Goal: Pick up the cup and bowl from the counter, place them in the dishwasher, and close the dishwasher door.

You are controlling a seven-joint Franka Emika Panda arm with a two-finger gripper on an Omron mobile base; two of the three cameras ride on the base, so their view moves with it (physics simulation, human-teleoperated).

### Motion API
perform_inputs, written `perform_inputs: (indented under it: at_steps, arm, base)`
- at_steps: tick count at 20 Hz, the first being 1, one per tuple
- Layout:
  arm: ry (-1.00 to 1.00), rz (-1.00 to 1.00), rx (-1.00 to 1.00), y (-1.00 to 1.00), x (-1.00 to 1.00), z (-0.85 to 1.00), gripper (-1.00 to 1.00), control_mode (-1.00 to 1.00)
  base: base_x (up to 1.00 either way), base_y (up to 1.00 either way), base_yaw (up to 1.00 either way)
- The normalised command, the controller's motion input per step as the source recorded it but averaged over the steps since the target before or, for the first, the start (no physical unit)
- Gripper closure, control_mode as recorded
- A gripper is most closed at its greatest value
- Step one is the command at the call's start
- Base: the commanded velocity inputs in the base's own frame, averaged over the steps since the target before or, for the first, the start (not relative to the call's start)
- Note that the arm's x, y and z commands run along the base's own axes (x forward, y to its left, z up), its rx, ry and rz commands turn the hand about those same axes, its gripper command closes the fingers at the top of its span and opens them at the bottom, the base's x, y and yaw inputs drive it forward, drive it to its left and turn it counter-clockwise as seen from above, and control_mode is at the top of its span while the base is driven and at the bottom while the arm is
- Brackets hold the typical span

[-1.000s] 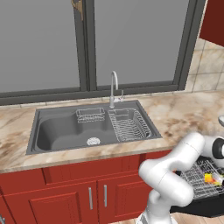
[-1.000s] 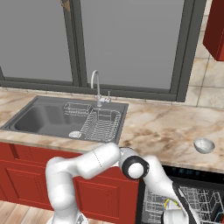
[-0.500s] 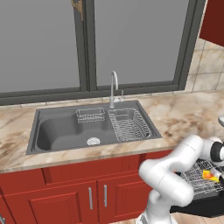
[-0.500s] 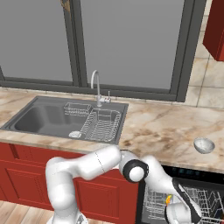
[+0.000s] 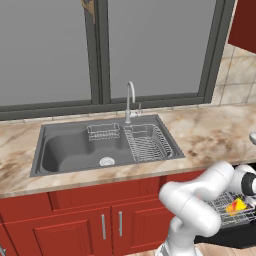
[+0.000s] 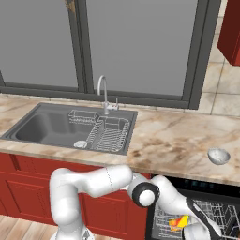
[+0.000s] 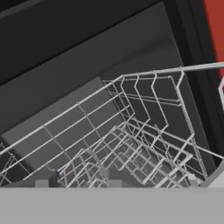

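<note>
A small grey-white bowl (image 6: 219, 155) sits on the marbled counter (image 6: 173, 140) at the right, above the dishwasher (image 6: 206, 187); its edge also shows as the bowl (image 5: 253, 137). The dishwasher stands open with its wire rack (image 7: 131, 135) pulled out. A yellow-and-orange cup (image 6: 178, 220) is held tilted in my gripper over that rack, seen too as the cup (image 5: 235, 206). My arm reaches down over the rack, and my gripper (image 6: 195, 230) holds the cup. Its fingers are hidden behind the white hand. The dishwasher door (image 5: 227, 237) shows as a dark panel under the rack.
A grey steel sink (image 5: 75, 150) with a wire drying basket (image 5: 149, 142) and a tap (image 5: 130, 100) is set into the counter at the left. Red cabinet doors (image 5: 85, 230) run below it. A window wall stands behind the counter.
The cup rose slightly over the rack half a second ago and now is held a little lower. The arm has moved lower and the bowl has not moved.
</note>
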Motion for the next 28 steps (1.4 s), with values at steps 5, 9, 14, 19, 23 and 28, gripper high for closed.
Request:
perform_inputs:
  at_steps: [5,9,14,19,23,28]
  arm:
    - [-0.06,0.01,-0.01,-0.01,-0.32,0.30,-1.00,-1.00]
    - [-0.01,0.00,-0.14,0.00,-0.09,0.79,-1.00,-1.00]
    - [0.00,0.00,-0.29,0.13,-0.01,0.86,-1.00,-1.00]
    - [0.00,0.02,-0.45,0.45,0.00,0.80,-1.00,-1.00]
    - [0.00,0.12,-0.58,0.48,0.00,0.61,-1.00,-1.00]
    - [0.00,0.18,-0.58,0.37,0.00,0.74,-1.00,-1.00]
  base:
    - [0.00,0.00,0.00]
    - [0.00,0.00,0.00]
    - [0.00,0.00,0.00]
    - [0.00,0.00,0.00]
    - [0.00,0.00,0.00]
    - [0.00,0.00,0.00]
